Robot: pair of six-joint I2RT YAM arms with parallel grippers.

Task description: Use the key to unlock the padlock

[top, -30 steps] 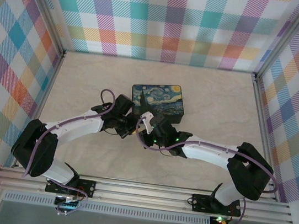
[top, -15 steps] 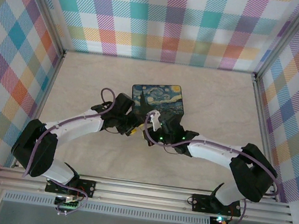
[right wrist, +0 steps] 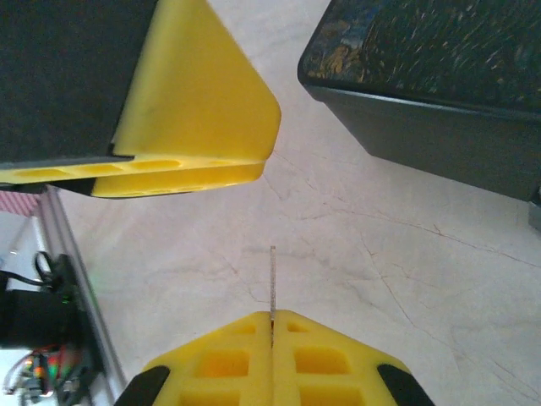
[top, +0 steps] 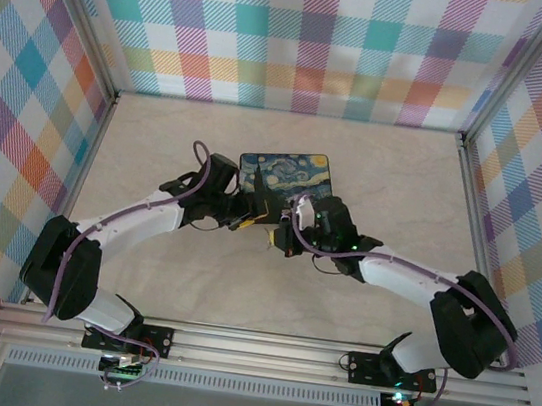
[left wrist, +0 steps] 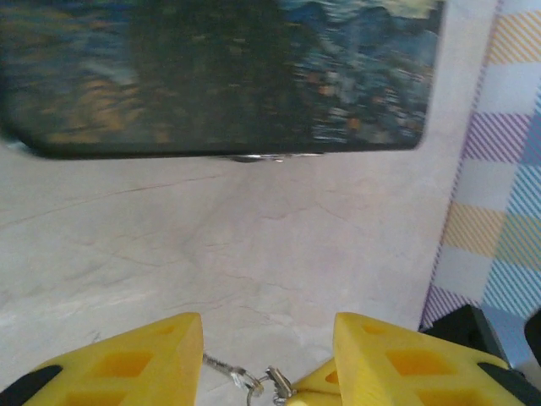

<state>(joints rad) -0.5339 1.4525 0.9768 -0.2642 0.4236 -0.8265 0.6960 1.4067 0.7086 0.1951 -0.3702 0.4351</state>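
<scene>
silvery key point(right wrist: 272, 279) edge-on in pressed right hand point(right wrist: 272, 317); left wrist: left hand point(left wrist: 269, 328) parted.

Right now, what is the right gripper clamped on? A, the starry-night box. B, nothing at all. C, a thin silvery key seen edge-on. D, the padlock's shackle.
C: in the right wrist view the right gripper has its yellow fingers pressed together on the key, whose thin silvery blade sticks out edge-on from between them, clear of the box.
</scene>
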